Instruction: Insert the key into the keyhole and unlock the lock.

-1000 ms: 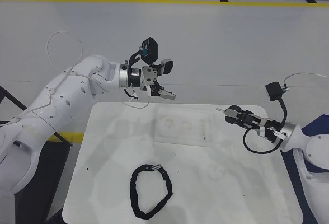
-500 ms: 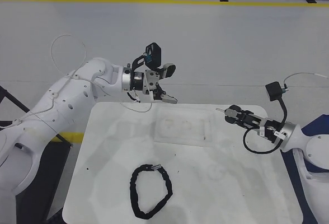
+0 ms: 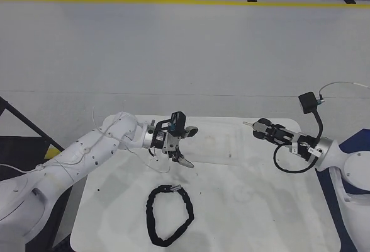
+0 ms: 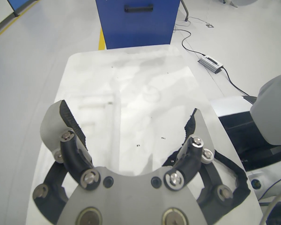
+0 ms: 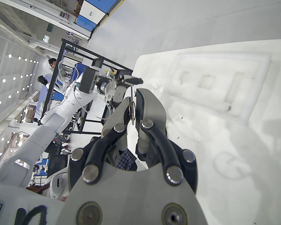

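The lock is a black fabric-covered chain loop (image 3: 168,215) lying on the white table (image 3: 267,208), with its metal lock end (image 3: 175,187) facing the far side. My left gripper (image 3: 189,146) hangs open just beyond that end, well above the table. In the left wrist view its fingers (image 4: 65,118) spread wide over bare table, and parts of the chain (image 4: 235,175) show behind them. My right gripper (image 3: 258,128) is at the table's far right, shut on a small metal key (image 5: 131,113) whose tip (image 3: 246,123) points left.
A shallow white foam tray (image 3: 226,148) with recesses lies at the table's far middle, between the two grippers. Beyond the table's end stand a blue cabinet (image 4: 137,12) and a cabled power brick (image 4: 210,63) on the floor.
My left arm has swung down from above the table's far edge to well above the table, closer to the lock, gripper still open. The right arm and key have not moved.
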